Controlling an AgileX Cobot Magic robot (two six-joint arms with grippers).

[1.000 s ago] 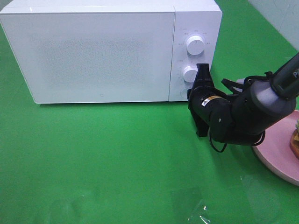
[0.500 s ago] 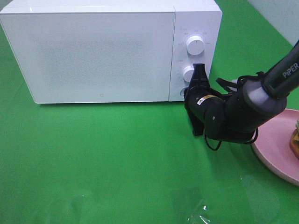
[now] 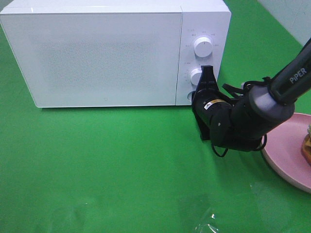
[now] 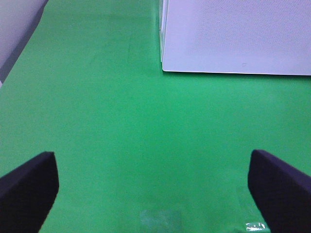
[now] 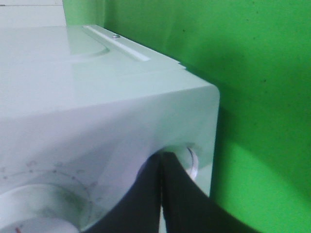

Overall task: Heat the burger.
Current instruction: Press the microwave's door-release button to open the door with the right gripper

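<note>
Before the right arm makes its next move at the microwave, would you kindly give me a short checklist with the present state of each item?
1. Microwave door open for loading: not ok. It is shut, flush with the front.
2. Right gripper shut, tips aimed at the round button at the panel's lower corner: ok.
3. Tips actually pressing that button: cannot tell.
4. Left gripper open and empty above the green table: ok.
5. Burger waiting on the pink plate, not held: ok, though only a sliver shows at the edge of the high view.
</note>
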